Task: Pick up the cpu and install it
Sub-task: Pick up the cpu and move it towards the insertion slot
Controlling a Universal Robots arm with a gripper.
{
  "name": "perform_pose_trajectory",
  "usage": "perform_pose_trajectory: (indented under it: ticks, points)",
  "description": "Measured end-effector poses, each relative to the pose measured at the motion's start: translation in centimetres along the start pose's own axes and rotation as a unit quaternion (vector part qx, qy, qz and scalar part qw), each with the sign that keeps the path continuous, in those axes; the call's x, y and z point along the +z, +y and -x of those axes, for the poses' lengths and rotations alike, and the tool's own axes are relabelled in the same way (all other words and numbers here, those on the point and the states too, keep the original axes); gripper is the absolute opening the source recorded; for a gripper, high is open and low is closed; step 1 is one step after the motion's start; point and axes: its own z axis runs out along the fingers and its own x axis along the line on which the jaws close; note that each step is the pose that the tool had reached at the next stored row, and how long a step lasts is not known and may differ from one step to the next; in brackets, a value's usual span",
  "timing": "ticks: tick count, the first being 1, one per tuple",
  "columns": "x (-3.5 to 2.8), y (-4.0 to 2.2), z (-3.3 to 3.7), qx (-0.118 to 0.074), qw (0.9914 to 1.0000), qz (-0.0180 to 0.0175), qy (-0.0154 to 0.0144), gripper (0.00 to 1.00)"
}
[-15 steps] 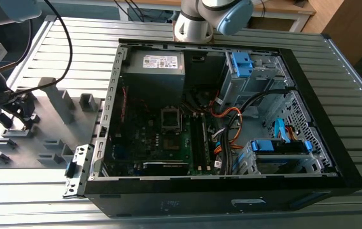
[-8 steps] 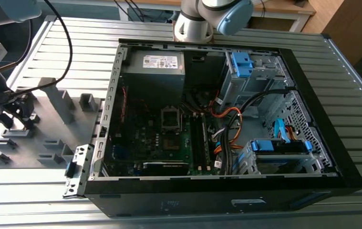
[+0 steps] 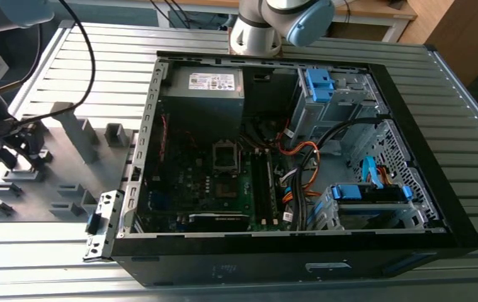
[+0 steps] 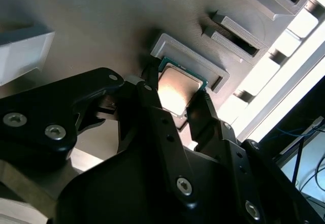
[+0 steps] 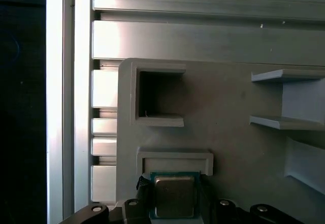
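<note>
At the grey parts tray (image 3: 64,165) on the exterior view's left, well apart from the open computer case (image 3: 440,207), the gripper (image 4: 176,93) is down over one of the shallow pockets. In both wrist views its black fingers (image 4: 155,115) stand on two opposite edges of the cpu (image 5: 174,196) and press in against them, so the chip is pinched between them with its dull silver top facing up. The cpu sits just beside the raised pocket wall (image 5: 175,159) of the tray. It looks slightly tilted against the tray surface in the second wrist view, but whether it has left its seat or rests there under the grip I cannot say for sure.

As for progress, I judge the pick-up to be at the grasp itself: the chip is held, yet it has not been carried anywhere. The whole installation is left. Inside the case, the dark square socket (image 3: 224,157) on the motherboard (image 3: 188,182) shows no silver chip in it, and it lies across the slatted tabletop (image 3: 96,50) from where the gripper works. The transfer over the case wall and the seating in the socket are both not yet done.
</note>
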Motion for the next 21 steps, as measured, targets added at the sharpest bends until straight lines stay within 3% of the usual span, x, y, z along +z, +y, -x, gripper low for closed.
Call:
perform_pose_trajectory:
  ticks: [3, 21]
  points:
    - [-0.37, -0.02, 0.02, 0.0, 1.0, 0.0, 0.0, 0.47]
    - [-0.74, -0.04, 0.03, 0.0, 1.0, 0.0012, 0.0001, 0.47]
